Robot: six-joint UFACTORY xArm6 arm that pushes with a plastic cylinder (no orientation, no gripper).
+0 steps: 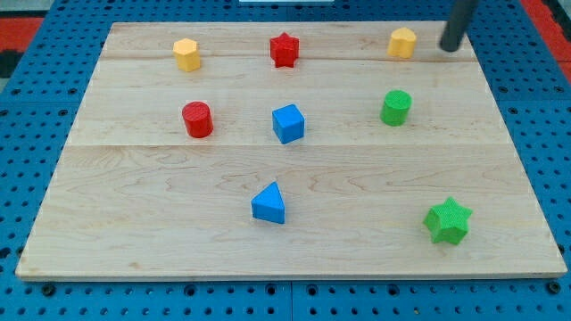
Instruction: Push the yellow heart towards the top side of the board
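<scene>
The yellow heart sits near the board's top edge, toward the view's right. My tip is just to the right of it, a short gap away and not touching, near the top right corner of the board. The dark rod rises out of the view's top edge.
A yellow hexagon-like block and a red star lie along the top. A red cylinder, a blue cube and a green cylinder form the middle row. A blue triangle and a green star lie lower.
</scene>
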